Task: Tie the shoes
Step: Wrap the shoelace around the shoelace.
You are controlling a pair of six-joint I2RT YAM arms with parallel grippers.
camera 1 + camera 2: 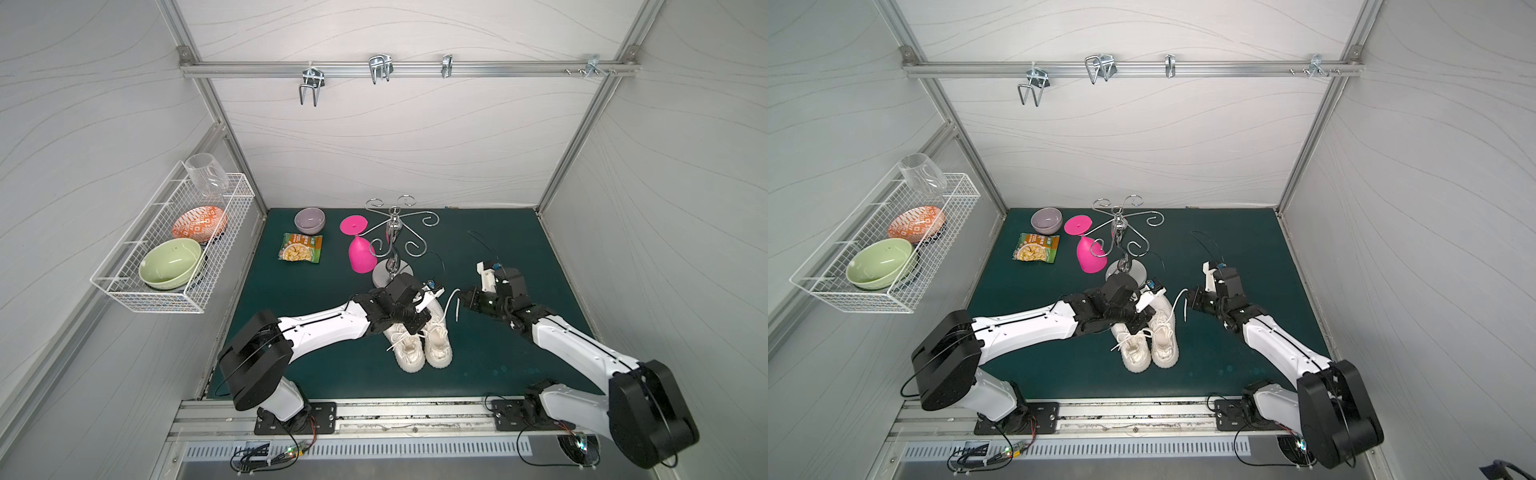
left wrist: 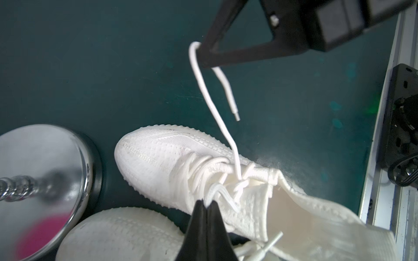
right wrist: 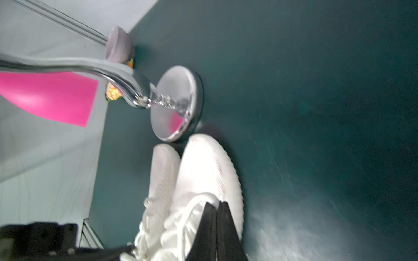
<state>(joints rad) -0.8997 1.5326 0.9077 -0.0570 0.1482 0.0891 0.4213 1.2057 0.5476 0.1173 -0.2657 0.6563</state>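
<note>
Wire basket [image 1: 153, 301] holds green bowl [image 1: 170, 262], orange bowl [image 1: 199, 224], clear glass [image 1: 206, 174].

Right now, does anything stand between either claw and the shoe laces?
Nothing visible does. The left claw is shut on a lace loop on the shoe, and the right claw is shut on the free lace. The stand base sits beside the toes.

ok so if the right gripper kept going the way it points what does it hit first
Most likely the toe half of the nearer shoe. The right gripper, shut on a lace, points across it toward the chrome stand base beyond. Depth is unclear, so it might pass above the knit.
</note>
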